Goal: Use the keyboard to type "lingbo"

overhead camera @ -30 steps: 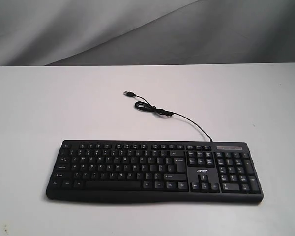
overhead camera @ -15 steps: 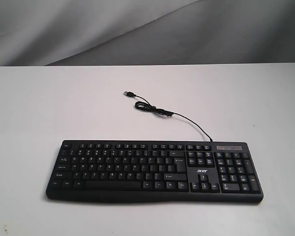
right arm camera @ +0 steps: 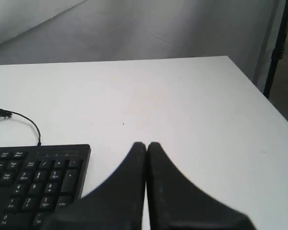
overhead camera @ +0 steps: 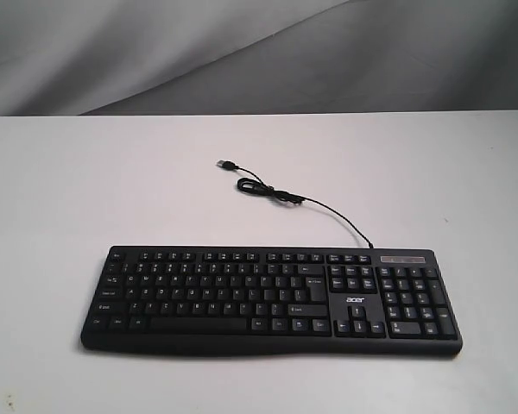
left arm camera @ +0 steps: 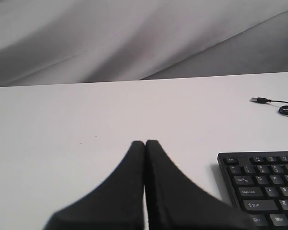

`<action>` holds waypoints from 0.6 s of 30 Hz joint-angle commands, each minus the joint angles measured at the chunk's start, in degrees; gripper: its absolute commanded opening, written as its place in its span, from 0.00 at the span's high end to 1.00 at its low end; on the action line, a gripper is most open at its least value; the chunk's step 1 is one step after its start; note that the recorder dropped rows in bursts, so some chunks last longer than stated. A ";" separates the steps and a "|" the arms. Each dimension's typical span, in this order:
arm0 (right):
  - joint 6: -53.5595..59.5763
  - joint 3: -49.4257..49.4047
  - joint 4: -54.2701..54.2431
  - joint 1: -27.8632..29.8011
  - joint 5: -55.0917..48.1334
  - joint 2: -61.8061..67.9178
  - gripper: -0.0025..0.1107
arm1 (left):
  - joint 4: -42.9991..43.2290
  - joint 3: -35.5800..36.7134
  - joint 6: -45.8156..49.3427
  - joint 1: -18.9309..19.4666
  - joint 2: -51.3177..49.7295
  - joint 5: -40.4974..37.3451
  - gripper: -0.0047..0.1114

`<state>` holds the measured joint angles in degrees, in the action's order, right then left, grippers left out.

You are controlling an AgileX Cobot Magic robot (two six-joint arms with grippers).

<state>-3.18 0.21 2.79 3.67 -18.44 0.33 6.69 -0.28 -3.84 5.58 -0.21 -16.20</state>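
A wide black keyboard (overhead camera: 272, 300) with white legends and an "acer" logo lies near the front of the white table (overhead camera: 112, 190). Its thin black cable (overhead camera: 311, 204) loops away to a loose USB plug (overhead camera: 225, 163). Neither arm shows in the exterior view. In the left wrist view my left gripper (left arm camera: 145, 143) is shut and empty, above bare table beside the keyboard (left arm camera: 264, 187) at its Esc end. In the right wrist view my right gripper (right arm camera: 146, 144) is shut and empty, beside the keyboard (right arm camera: 33, 184) at its number-pad end.
Grey cloth (overhead camera: 242, 52) hangs behind the table. The table's edge and corner (right arm camera: 240, 72) show in the right wrist view, with a dark stand (right arm camera: 276, 48) beyond it.
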 commanded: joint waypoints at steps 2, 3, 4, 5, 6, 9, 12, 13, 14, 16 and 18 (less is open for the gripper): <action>0.17 -0.21 2.15 0.42 19.63 -0.33 0.98 | 0.03 0.28 -0.12 0.25 0.21 0.79 0.96; 0.17 -0.21 2.15 0.42 29.56 -0.33 0.98 | 0.03 0.28 -0.12 0.25 0.21 0.79 0.96; 0.17 -0.21 2.15 0.42 34.80 -0.33 0.98 | 0.03 0.28 -0.12 0.25 0.21 0.79 0.96; 0.17 -0.21 2.15 0.42 39.55 -0.33 0.98 | 0.03 0.28 -0.12 0.25 0.21 0.79 0.96; 0.17 -0.21 2.15 0.42 43.84 -0.33 0.98 | 0.03 0.28 -0.12 0.25 0.21 0.79 0.96; 0.17 -0.21 2.15 0.42 56.86 -0.33 0.98 | 0.03 0.28 -0.12 0.25 0.21 0.79 0.96; -4.11 -0.21 2.15 0.42 59.31 -0.33 0.98 | 0.03 0.28 -0.12 0.25 0.21 0.79 0.96; -10.59 -0.21 2.15 0.42 59.31 -0.33 0.98 | 0.03 0.28 -0.12 0.25 0.21 0.79 0.96; -14.53 -0.21 2.15 0.42 58.98 -0.33 0.98 | 0.03 0.28 -0.12 0.25 0.21 0.79 0.96; -22.54 -0.21 2.15 0.42 56.17 -0.33 0.98 | 0.03 0.28 -0.12 0.25 0.21 0.79 0.96; -24.23 -0.21 2.39 0.42 53.10 -0.33 0.98 | 0.03 0.28 -0.12 0.25 0.21 0.79 0.96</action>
<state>-22.55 0.21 4.48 3.67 38.51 0.20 6.69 -0.28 -3.84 5.58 -0.21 -16.20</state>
